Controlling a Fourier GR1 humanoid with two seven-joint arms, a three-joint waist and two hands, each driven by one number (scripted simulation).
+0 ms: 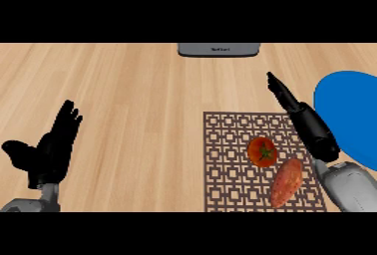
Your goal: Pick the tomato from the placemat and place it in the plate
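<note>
The round red tomato [262, 151] lies centre-right on the brown patterned placemat [228, 164], just left of my right hand [313, 127]. That hand's fingers [282, 93] are straight, holding nothing. I judge the tomato light, smooth and easily bruised, so I should cup its sides. My left hand [52, 149] rests open at lower left.

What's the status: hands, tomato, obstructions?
Left hand open, resting at left; right hand open by patterned brown placemat's right edge. Round red tomato on placemat, ungrasped. Orange oblong sweet potato beside it; blue round plate right.
</note>
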